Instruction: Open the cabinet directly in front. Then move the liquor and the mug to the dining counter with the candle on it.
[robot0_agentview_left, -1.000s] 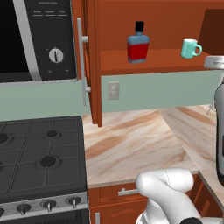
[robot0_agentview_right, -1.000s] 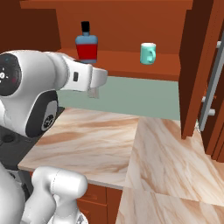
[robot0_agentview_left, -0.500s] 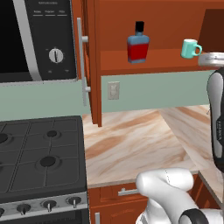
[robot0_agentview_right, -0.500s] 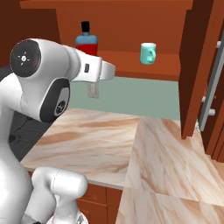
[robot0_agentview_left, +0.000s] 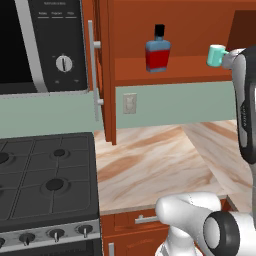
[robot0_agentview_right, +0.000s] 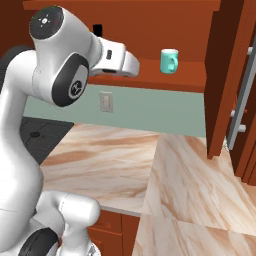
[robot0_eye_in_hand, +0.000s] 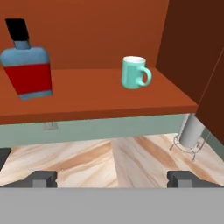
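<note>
On the open cabinet (robot0_eye_in_hand: 109, 105) shelf sit the liquor (robot0_eye_in_hand: 27, 70) and the mug (robot0_eye_in_hand: 134, 72), well apart, so you have room. Your gripper (robot0_eye_in_hand: 112, 178) hangs level out front, fingers spread wide, holding nothing, likely lining up a grab.

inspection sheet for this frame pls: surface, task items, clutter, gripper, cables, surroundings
Surface: marble worktop, nothing on its visible middle.
Job's things: cabinet doors open; liquor and mug stand upright and apart on its shelf, mug handle turned right in the hand view.
Clutter: wire stand with a pale cylinder at the worktop's far right corner.
Gripper: gripper open, empty, short of the shelf, roughly between bottle and mug.
Cables: nothing seen.
Surroundings: black stove left of the worktop, microwave above it, wall outlet under the shelf.
</note>
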